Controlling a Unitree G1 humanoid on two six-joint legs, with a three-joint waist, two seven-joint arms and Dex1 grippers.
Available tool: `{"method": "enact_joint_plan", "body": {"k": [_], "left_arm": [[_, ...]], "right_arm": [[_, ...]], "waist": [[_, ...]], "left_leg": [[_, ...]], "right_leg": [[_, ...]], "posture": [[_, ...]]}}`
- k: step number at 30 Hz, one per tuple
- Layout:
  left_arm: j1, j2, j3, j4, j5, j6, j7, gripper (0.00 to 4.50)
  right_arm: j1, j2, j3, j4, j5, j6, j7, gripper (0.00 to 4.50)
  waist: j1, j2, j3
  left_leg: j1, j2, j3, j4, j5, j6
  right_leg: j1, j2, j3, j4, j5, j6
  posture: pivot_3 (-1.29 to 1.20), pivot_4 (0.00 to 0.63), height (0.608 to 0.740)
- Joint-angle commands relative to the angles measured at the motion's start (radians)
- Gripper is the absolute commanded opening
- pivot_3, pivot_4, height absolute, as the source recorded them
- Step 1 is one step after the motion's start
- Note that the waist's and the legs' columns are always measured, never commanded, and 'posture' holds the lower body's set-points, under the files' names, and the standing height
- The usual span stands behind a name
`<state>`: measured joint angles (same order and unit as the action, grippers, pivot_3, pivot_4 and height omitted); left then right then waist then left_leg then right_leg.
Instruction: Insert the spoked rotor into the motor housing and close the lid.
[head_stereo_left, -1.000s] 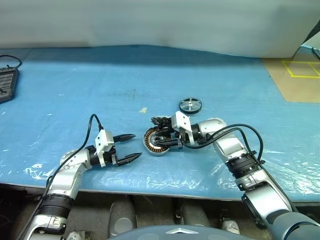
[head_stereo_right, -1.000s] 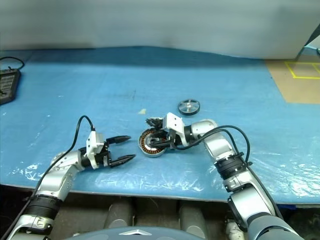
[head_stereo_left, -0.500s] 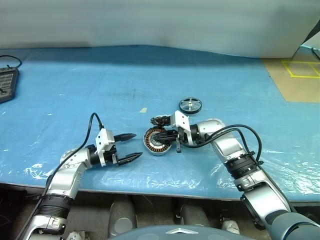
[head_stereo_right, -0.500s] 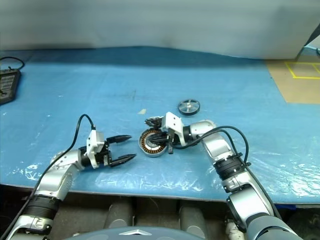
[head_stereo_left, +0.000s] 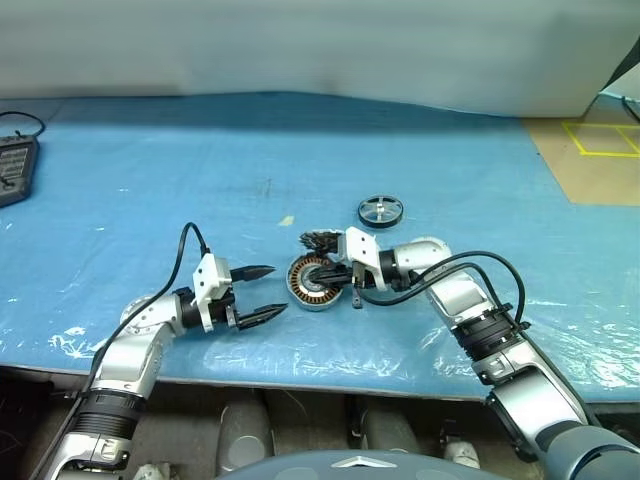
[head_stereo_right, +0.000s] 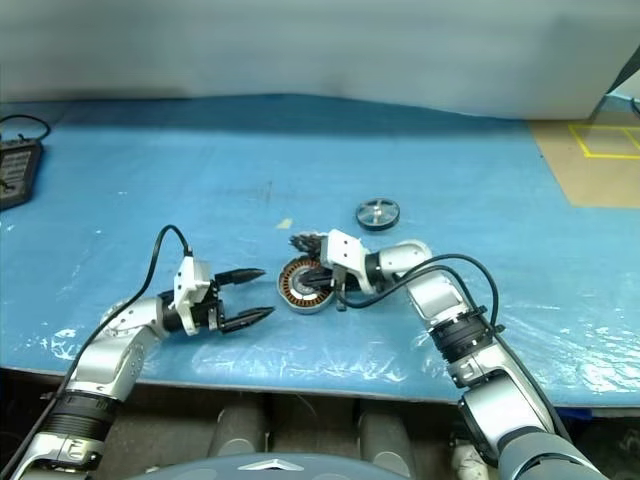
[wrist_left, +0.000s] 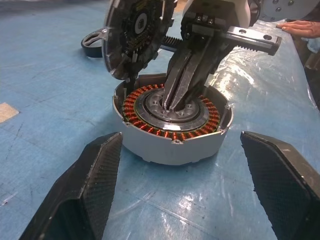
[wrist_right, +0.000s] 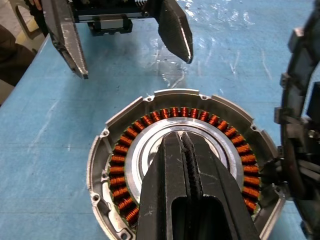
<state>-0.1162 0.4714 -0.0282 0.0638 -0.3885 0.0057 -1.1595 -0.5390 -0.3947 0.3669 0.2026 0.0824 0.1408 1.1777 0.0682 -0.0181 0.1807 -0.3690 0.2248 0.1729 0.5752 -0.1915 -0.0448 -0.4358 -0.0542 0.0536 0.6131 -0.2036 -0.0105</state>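
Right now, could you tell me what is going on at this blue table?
The right gripper, jaws shut, has its tips down in the centre of the round silver-grey motor housing with copper windings. The finned grey lid stands tilted at the housing's rim. The small spoked silver rotor lies apart on the blue table, not yet inserted. The left gripper waits open beside the housing.

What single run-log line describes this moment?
left gripper: open, beside motor housing | right gripper: shut, tips in housing centre | lid: tilted up | spoked rotor: on table

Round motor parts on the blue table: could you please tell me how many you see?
3: motor housing centre; lid upright against its far rim; spoked rotor lying apart, farther back.
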Motion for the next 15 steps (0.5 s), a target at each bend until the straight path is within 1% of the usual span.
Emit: {"method": "enact_joint_plan", "body": {"k": [1,8,11,15], "left_arm": [[0.006,0.010,0.008,-0.044,-0.017,0.008,0.006,3.99],[0.011,0.011,0.008,-0.051,-0.019,0.015,0.012,3.99],[0.013,0.010,0.007,-0.048,-0.019,0.013,0.011,3.99],[0.012,0.010,0.007,-0.045,-0.019,0.011,0.010,3.99]], "right_arm": [[0.018,-0.007,-0.020,-0.052,0.060,0.039,0.036,0.03],[0.028,-0.047,-0.078,-0.143,0.189,0.149,0.101,0.03],[0.041,-0.064,-0.094,-0.163,0.204,0.167,0.092,0.03],[0.071,-0.115,-0.099,-0.178,0.188,0.179,0.092,0.03]], "waist": [[0.000,0.000,0.000],[0.001,0.000,0.000],[0.001,0.000,0.000],[0.001,0.000,0.000]], "left_leg": [[0.000,0.000,0.000,0.000,0.000,0.000],[-0.001,0.000,0.000,0.000,0.000,0.000],[-0.001,0.000,0.000,0.000,0.000,0.000],[-0.001,0.000,0.000,0.000,0.000,0.000]], "right_leg": [[0.000,0.000,0.000,0.000,0.000,0.000],[-0.001,0.000,0.000,0.000,0.000,0.000],[-0.001,0.000,0.000,0.000,0.000,0.000],[-0.001,0.000,0.000,0.000,0.000,0.000]], "posture": [[0.00,0.150,0.740],[0.00,0.150,0.740],[0.00,0.150,0.740],[0.00,0.150,0.740]]}}
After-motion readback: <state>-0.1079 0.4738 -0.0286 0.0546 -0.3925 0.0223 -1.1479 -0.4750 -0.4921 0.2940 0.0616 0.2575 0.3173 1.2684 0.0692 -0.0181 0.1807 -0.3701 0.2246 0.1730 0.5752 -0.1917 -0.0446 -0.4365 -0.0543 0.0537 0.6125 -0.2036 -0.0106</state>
